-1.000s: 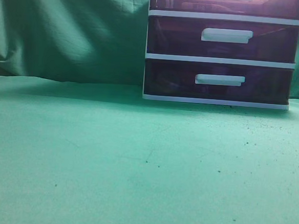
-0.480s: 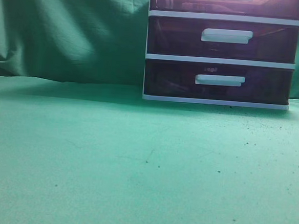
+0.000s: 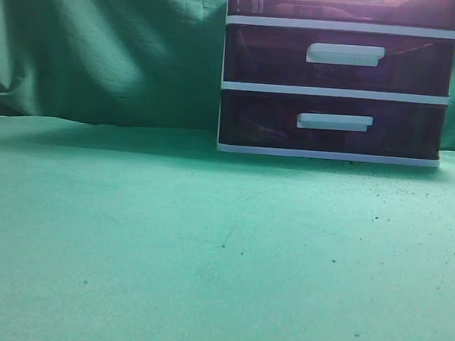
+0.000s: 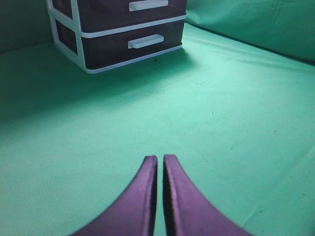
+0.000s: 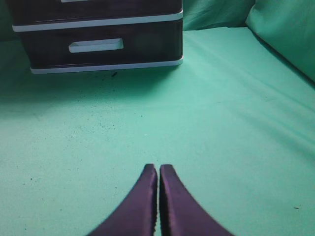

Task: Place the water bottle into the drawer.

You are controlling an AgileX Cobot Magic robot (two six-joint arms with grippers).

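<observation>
The drawer (image 3: 270, 2) is the topmost one of the white-framed unit (image 3: 334, 92); only its lower part shows at the top edge of the exterior view, and it sits flush with the frame. The water bottle is not in any view. My left gripper (image 4: 160, 158) is shut and empty, low over the green cloth, well short of the unit (image 4: 83, 49). My right gripper (image 5: 158, 167) is shut and empty, also over the cloth in front of the unit (image 5: 98, 66). Neither gripper shows in the exterior view.
Two like drawers sit shut below, the middle one (image 3: 267, 56) and the bottom one (image 3: 262, 122). The green cloth (image 3: 207, 239) covers the table and rises as a backdrop (image 3: 103, 45) behind and to the sides. Small dark specks lie on the cloth.
</observation>
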